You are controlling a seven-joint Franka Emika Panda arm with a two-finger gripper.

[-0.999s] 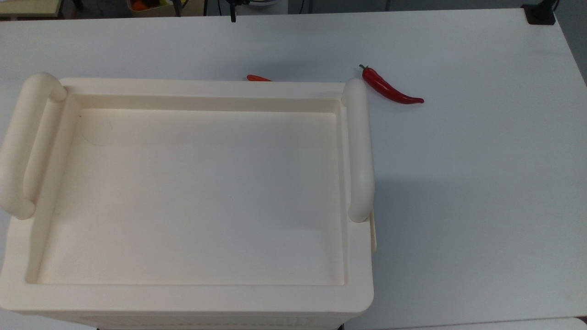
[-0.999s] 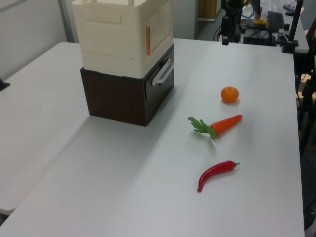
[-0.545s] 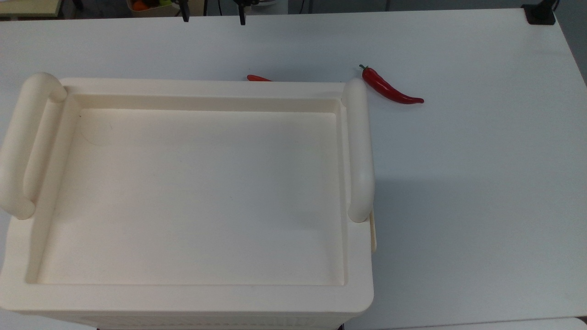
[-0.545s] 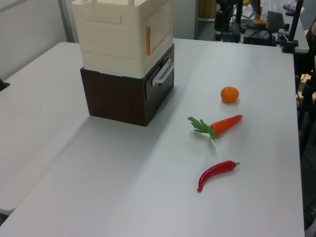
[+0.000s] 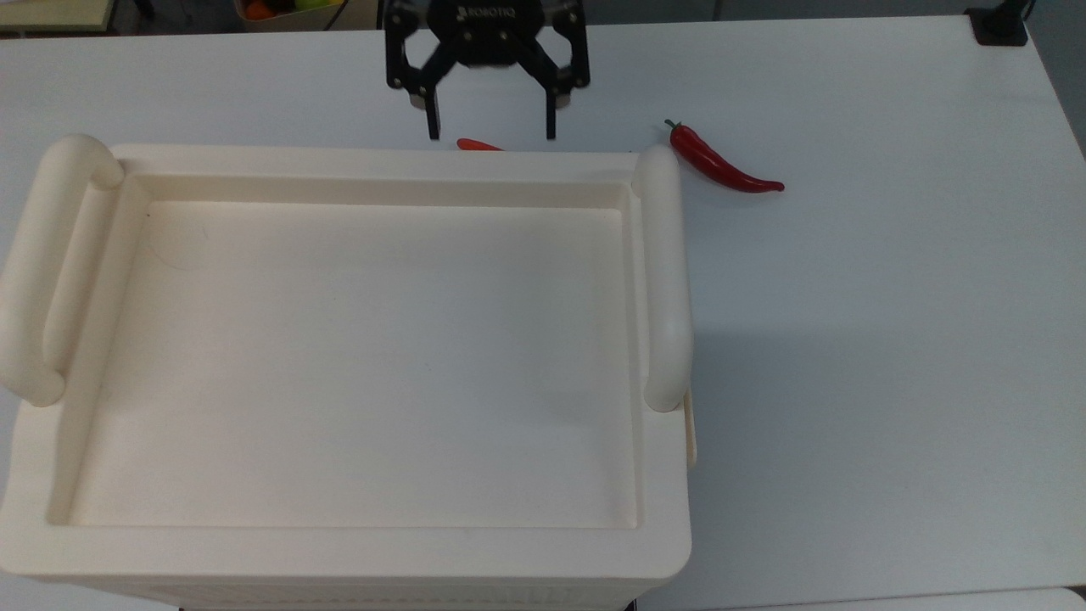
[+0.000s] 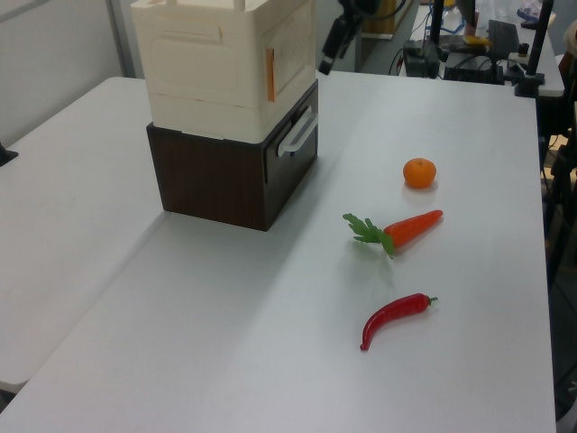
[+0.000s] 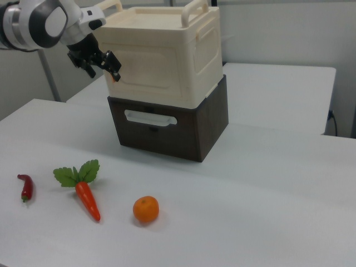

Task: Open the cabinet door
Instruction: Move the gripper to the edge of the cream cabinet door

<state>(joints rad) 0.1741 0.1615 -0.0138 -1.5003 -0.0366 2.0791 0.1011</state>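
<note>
Cream plastic makes up the cabinet [image 7: 167, 53], which sits on a dark brown drawer box [image 7: 169, 130] on the white table [image 7: 250, 183]. Half a second ago we saw only two fingertips at the top view's upper edge; now the whole gripper [image 5: 490, 131] has come in, its fingers spread wide and holding nothing, just short of the cabinet's front face. We judge this the approach, with the door not yet touched.

In the right view the cabinet door [image 7: 149, 61] is the recessed panel on the front, shut flush, with an orange tab at its left edge just beside the gripper [image 7: 111, 67]. From the top view that face is hidden under the tray top. The right view also gives us a carrot [image 7: 86, 194], an orange [image 7: 146, 209] and a chilli [image 7: 25, 187] on the table.
</note>
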